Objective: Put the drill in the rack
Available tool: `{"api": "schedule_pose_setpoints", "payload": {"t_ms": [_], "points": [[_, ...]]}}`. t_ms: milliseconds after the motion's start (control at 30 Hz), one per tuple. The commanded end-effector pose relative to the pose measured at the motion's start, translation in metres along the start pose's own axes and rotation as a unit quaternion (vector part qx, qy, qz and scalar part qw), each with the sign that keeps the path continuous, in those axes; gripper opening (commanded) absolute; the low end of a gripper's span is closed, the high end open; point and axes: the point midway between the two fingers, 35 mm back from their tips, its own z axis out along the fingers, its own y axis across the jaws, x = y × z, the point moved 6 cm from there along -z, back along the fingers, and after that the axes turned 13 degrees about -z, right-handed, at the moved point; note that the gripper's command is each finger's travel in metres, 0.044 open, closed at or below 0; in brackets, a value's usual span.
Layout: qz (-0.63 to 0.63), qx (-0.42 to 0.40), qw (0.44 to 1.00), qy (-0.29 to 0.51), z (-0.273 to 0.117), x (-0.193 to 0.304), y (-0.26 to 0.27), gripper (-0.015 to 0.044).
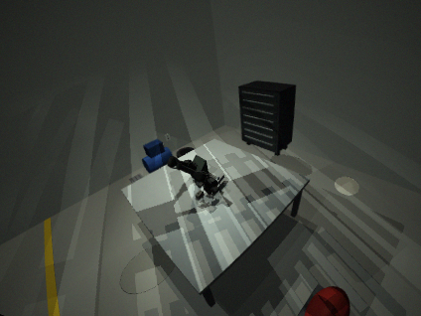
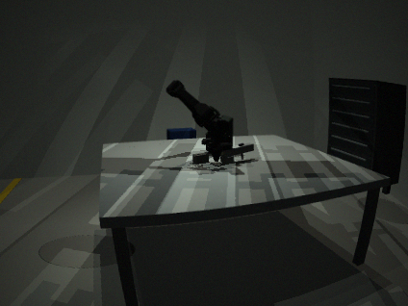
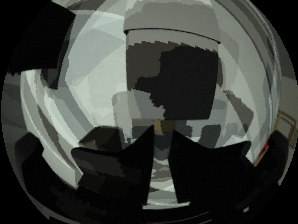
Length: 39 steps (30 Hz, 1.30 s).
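My gripper (image 3: 158, 128) (image 2: 216, 159) is low over the table (image 2: 144, 207) (image 1: 209, 258). Its fingers are nearly together around a narrow grey rod, which looks like the drill (image 3: 161, 150). A small brass-coloured part (image 3: 157, 125) shows just above the fingertips in the wrist view. A large grey block (image 3: 145, 65), partly in dark shadow, stands right behind them. I cannot make out the key or tell whether the drill is loose. The rack cannot be told for certain among the dark shapes.
A dark object (image 3: 40, 40) is at the upper left of the wrist view. A small dark block (image 2: 200, 158) and a long bar (image 2: 241, 151) stand beside the gripper. A drawer cabinet (image 1: 265, 116) (image 2: 366, 125) and a blue machine (image 1: 156, 159) stand beyond the table.
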Motion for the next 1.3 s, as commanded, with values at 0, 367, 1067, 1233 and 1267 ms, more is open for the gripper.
{"api": "schedule_pose_setpoints", "payload": {"t_ms": [0, 367, 1067, 1233, 1267], "points": [[0.001, 0.001, 1.000, 0.003, -0.001, 0.006, 0.000, 0.0000], [0.001, 0.001, 1.000, 0.003, -0.001, 0.023, 0.002, 0.0000], [0.001, -0.001, 1.000, 0.002, 0.002, 0.029, 0.006, 0.0315], [0.001, 0.001, 1.000, 0.003, 0.002, 0.027, 0.005, 0.0440], [0.001, 0.001, 1.000, 0.003, 0.003, 0.026, 0.004, 0.0440]]}}
